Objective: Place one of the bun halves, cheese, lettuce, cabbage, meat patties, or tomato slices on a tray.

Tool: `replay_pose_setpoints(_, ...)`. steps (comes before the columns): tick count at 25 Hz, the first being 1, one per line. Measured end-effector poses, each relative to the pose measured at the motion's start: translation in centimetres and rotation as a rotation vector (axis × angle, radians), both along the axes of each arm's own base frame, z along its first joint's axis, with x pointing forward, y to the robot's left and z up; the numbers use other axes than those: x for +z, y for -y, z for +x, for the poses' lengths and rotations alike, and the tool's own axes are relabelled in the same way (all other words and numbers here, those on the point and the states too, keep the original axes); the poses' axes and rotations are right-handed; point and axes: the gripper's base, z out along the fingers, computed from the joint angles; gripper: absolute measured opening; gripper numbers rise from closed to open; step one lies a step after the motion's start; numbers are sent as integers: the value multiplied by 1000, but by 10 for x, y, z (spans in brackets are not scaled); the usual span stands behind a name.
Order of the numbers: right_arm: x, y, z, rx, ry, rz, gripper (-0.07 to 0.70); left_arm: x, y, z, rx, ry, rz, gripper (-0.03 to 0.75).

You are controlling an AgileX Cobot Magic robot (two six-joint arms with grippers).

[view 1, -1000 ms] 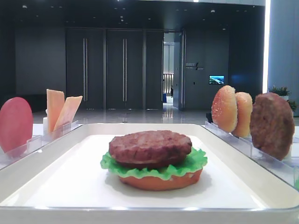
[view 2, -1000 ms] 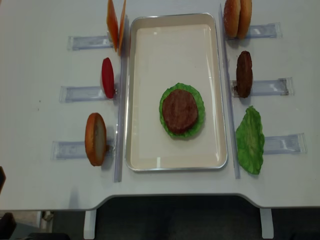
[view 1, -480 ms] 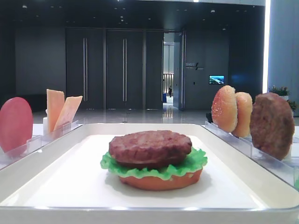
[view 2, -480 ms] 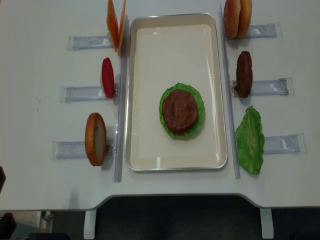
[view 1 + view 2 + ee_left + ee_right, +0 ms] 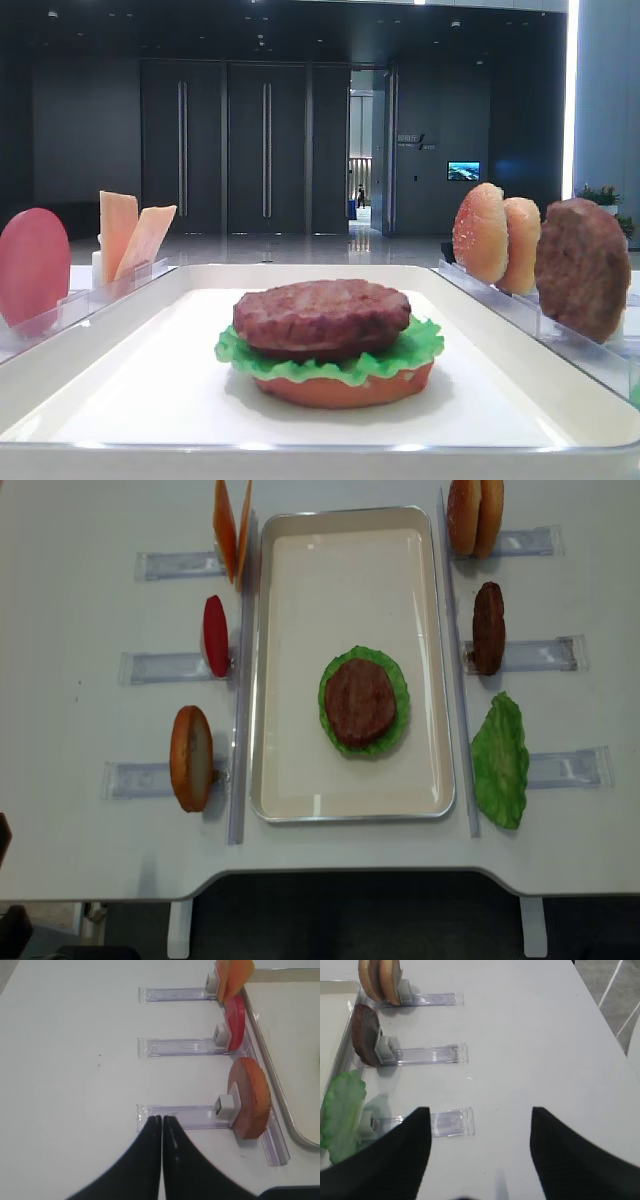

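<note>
On the white tray (image 5: 350,550) a meat patty (image 5: 359,701) lies on a lettuce leaf (image 5: 400,358) and an orange bun half (image 5: 340,390). Left of the tray, cheese slices (image 5: 231,525), a tomato slice (image 5: 215,635) and a bun half (image 5: 191,758) stand in racks. Two bun halves (image 5: 474,516), a patty (image 5: 488,627) and lettuce (image 5: 500,760) stand on the right. Cabbage is out of view. My left gripper (image 5: 162,1117) is shut and empty over the table beside the bun half's rack (image 5: 180,1116). My right gripper (image 5: 480,1110) is open and empty, right of the lettuce (image 5: 342,1110).
Clear plastic slotted racks (image 5: 165,665) lie on the white table (image 5: 80,600) on both sides of the tray. Long clear strips (image 5: 237,810) run along the tray's sides. The table's front edge (image 5: 340,875) is close below the tray.
</note>
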Motion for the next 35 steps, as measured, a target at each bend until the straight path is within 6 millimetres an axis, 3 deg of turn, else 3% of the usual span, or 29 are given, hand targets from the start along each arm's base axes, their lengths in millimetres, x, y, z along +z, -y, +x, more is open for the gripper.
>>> replay_pose_setpoints(35,0,0,0,6,-1,0,416,0,0,0,0,0,0,-1)
